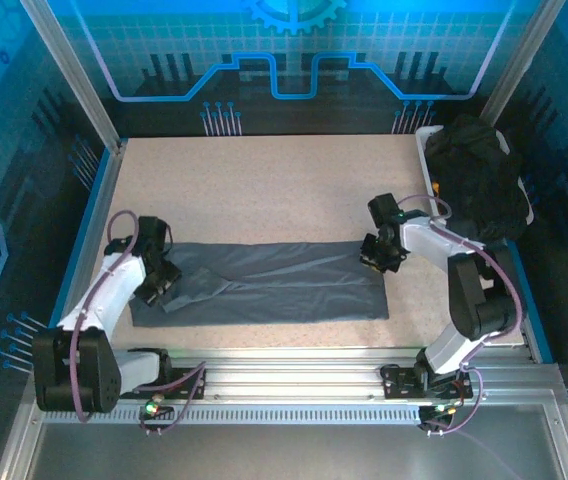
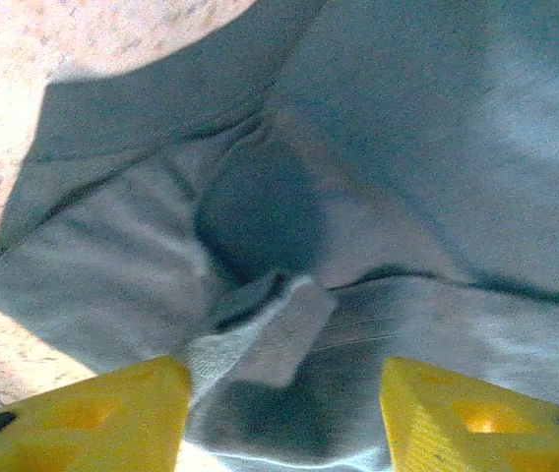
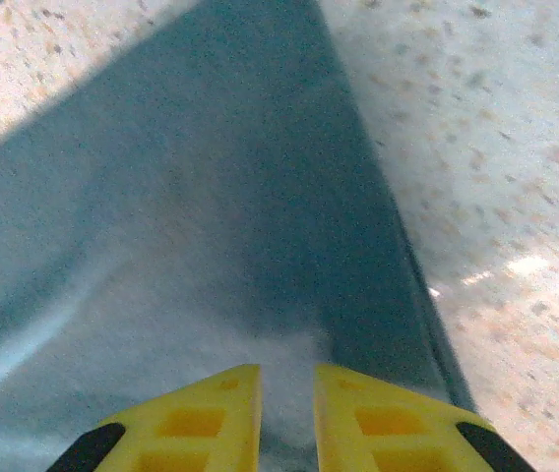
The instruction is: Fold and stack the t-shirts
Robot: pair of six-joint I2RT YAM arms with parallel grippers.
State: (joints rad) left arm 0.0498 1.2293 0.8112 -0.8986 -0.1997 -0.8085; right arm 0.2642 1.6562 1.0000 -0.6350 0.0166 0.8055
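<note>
Yellow fingers of the left gripper are spread wide over a rumpled bit of the blue-grey t-shirt — released, not pinching anything. Right gripper is nearly closed, still closing over the cloth at the shirt's right end, just beside bare table. From above, the shirt lies as a long strip across the table's near half, and the black t-shirts are heaped in a white tray at the far right corner.
</note>
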